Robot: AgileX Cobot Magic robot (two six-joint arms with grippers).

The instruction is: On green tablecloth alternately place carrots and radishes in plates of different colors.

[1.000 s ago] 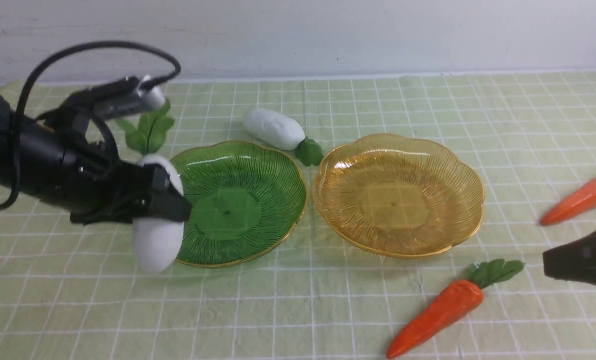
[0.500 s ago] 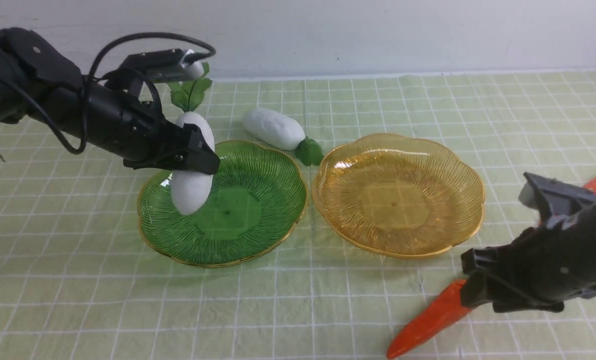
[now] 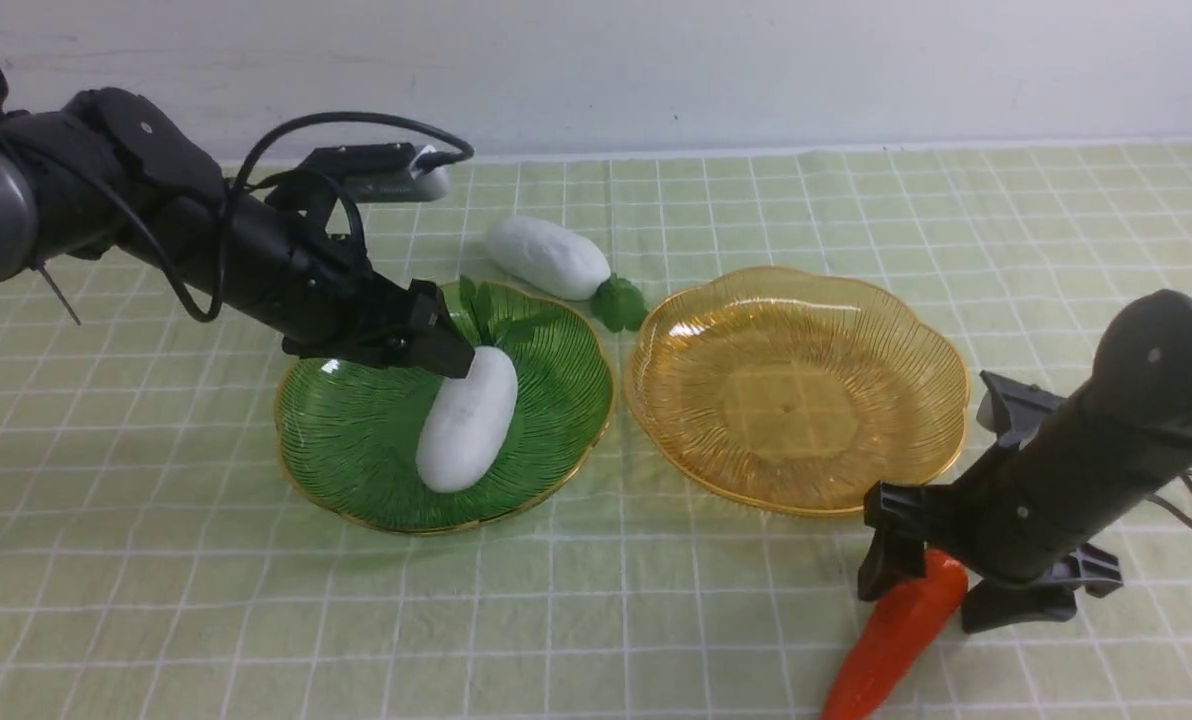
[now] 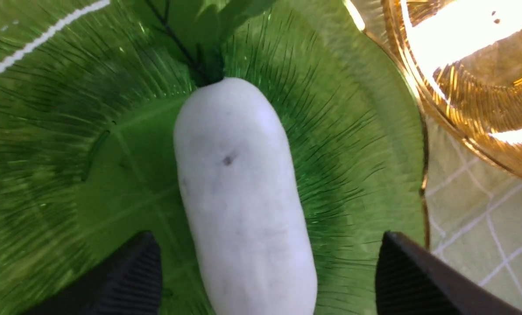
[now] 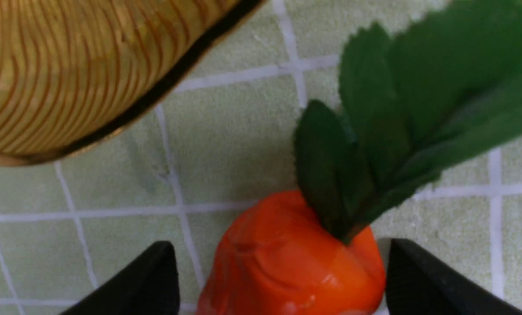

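Note:
One white radish [image 3: 466, 420] [image 4: 239, 188] lies in the dark green plate [image 3: 346, 440] [image 4: 68, 153], its leaves toward the plate's far rim. My left gripper [image 3: 436, 345] [image 4: 267, 236] hovers over its leafy half, open, with a gap on both sides. A second radish [image 3: 546, 258] rests on the green tablecloth [image 3: 596, 620] behind the plates. The amber plate [image 3: 796, 390] [image 5: 68, 65] holds nothing. My right gripper [image 3: 941, 585] [image 5: 278, 243] stands open astride the thick end of an orange carrot [image 3: 896, 640] [image 5: 287, 262] on the cloth, in front of the amber plate.
A pale wall runs along the far edge of the cloth. The two plates sit nearly rim to rim. The carrot's green leaves [image 5: 418, 109] spread out beyond my right gripper's fingers. The right arm [image 3: 1136, 400] crosses the cloth's right side.
My left gripper carried the radish from the green plate's left rim to over the plate and let it go there. My right arm swung in over the near carrot and its jaws opened.

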